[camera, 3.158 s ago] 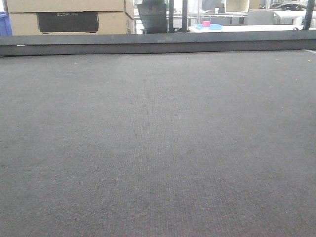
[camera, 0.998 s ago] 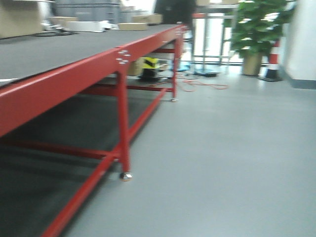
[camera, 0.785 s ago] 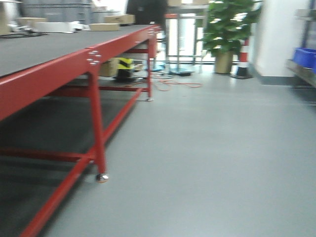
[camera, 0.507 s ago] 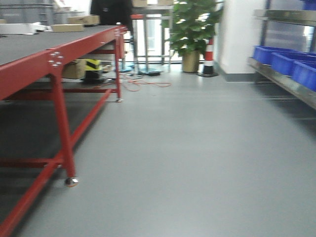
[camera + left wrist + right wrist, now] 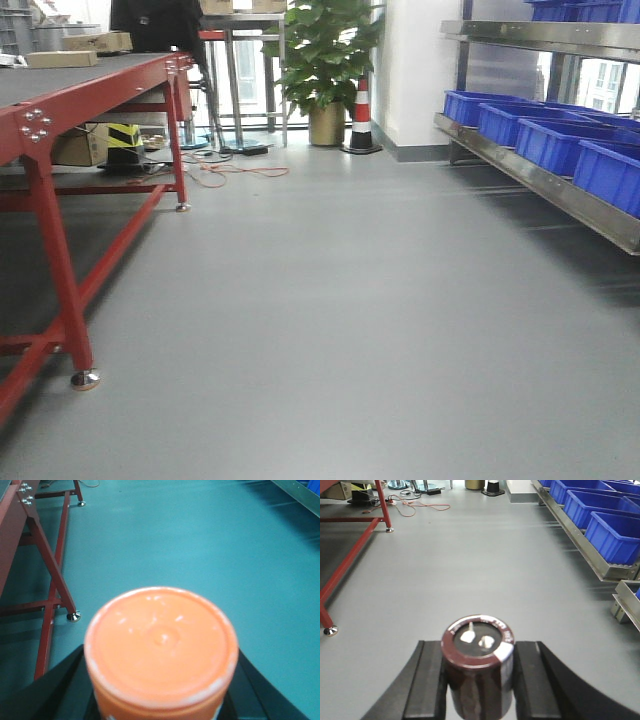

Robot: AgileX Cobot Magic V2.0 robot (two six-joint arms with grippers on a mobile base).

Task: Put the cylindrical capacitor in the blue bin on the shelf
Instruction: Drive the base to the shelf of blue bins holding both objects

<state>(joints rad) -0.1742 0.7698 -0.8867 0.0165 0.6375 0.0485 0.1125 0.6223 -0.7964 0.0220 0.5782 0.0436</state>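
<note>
Bottom edges are cropping the cylindrical capacitor (image 5: 478,672) and the blurred orange container (image 5: 161,650); the right edge, the shelf (image 5: 530,180).

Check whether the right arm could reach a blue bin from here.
Probably not: the right gripper holds the cylindrical capacitor, but the blue bins sit on the shelf across open floor.

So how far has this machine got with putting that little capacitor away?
Picking up looks done: the cylindrical capacitor is clamped in the right pincer. The left pincer grips an orange-capped container. In hand seems the trip: the shelf with its blue bins lies ahead to the right across the floor. Left: get close and drop the capacitor into a bin.
</note>
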